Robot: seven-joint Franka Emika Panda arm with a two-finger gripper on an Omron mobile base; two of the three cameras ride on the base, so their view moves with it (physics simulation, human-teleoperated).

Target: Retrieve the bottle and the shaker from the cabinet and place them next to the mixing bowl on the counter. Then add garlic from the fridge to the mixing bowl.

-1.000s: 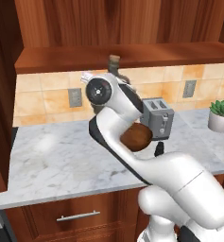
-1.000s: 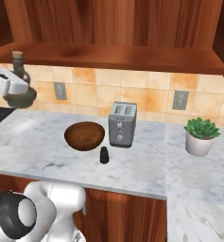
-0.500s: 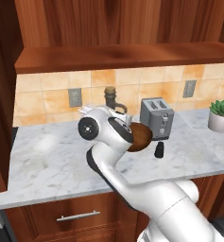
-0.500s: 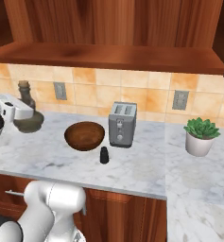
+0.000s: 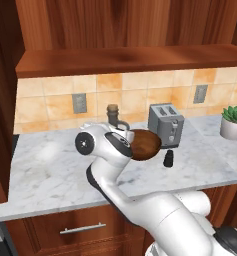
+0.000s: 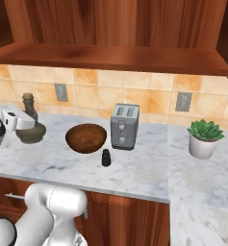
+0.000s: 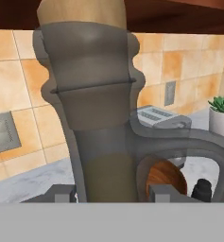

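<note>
One bottle (image 6: pixel 30 126) sits low at the counter (image 6: pixel 149 168), left of the bowl (image 6: pixel 86 137), shaker (image 6: pixel 106 157) already down by it; gripper (image 6: pixel 20 124) fingers clamped on its neck. Risk: releasing with the base tilted tips it into the bowl
</note>
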